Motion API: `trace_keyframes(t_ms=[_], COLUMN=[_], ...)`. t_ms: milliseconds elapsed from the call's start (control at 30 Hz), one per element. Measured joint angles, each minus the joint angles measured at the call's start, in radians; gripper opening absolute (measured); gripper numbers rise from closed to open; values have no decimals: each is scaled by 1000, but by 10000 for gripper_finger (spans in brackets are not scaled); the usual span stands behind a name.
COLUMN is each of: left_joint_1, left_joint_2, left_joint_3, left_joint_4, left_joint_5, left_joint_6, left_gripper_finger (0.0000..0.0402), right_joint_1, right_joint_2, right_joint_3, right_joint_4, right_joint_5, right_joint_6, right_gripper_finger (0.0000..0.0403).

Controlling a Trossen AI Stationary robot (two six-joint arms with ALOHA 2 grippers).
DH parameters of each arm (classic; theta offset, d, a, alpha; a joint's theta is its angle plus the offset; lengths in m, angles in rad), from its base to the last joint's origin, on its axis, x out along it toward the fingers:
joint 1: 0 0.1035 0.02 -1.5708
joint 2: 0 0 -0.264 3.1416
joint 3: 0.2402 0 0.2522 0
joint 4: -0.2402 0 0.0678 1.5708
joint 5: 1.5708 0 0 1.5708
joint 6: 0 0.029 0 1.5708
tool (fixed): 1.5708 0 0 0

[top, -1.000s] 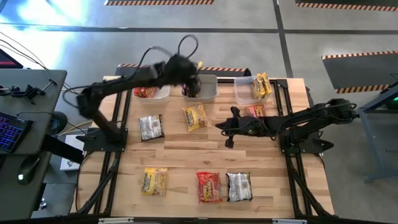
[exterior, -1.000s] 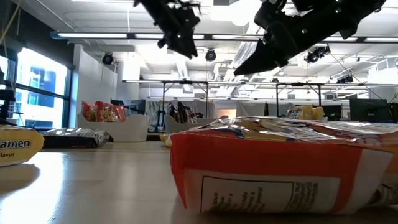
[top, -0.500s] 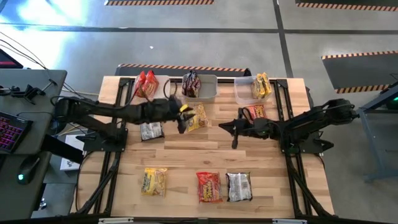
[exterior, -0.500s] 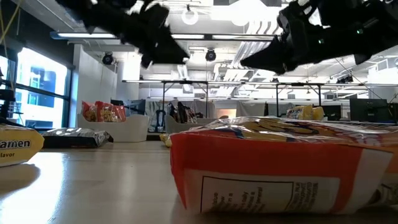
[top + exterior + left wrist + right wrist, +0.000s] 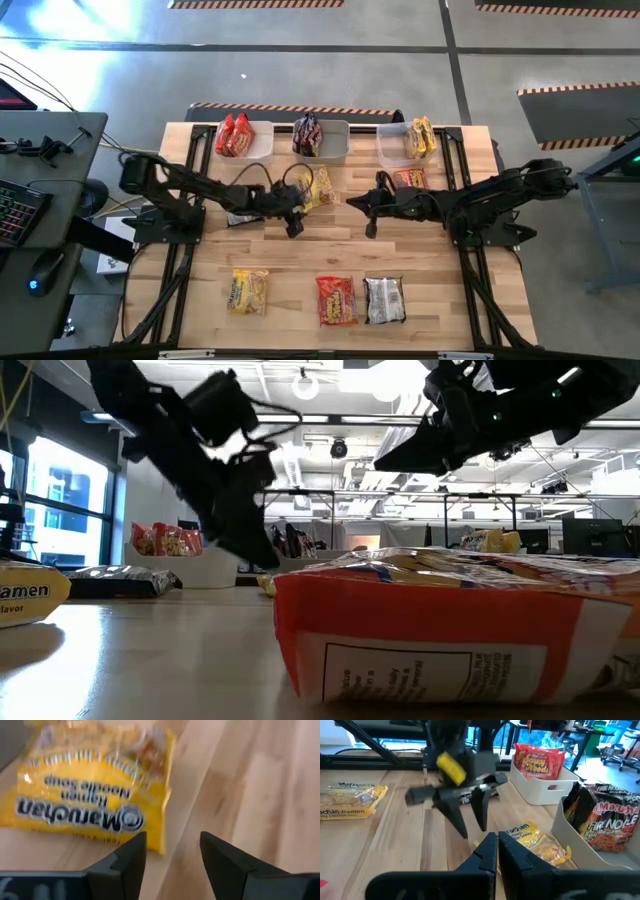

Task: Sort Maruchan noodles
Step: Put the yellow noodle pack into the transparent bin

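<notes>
Left gripper (image 5: 293, 226) hangs open, empty, just beside the yellow packet (image 5: 316, 187) on the counter (image 5: 300, 255); right gripper (image 5: 371, 228) hovers closed, empty, mid-counter.

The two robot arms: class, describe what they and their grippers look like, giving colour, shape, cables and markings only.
Both arms are dark, jointed and slender. The left gripper has two tapered black fingers, a yellow tag above them and pale lettering on its body. A thin dark cable loops along the left arm. The right gripper has two matching black fingers. The lettering is too blurred to read.
</notes>
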Motion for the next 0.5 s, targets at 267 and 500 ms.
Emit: trace_keyframes(t_ms=[267,500], left_joint_1=[-28,-28], left_joint_2=[108,146], left_joint_3=[0,2], left_joint_4=[32,90], left_joint_5=[-115,-118], left_joint_6=[12,103], left_gripper_finger=[196,167], right_joint_1=[0,0], right_joint_2=[0,0], right_joint_3=[0,0], right_joint_4=[-12,-28], right_joint_5=[1,51], right_joint_6=[-19,-26], right_gripper_finger=[1,50])
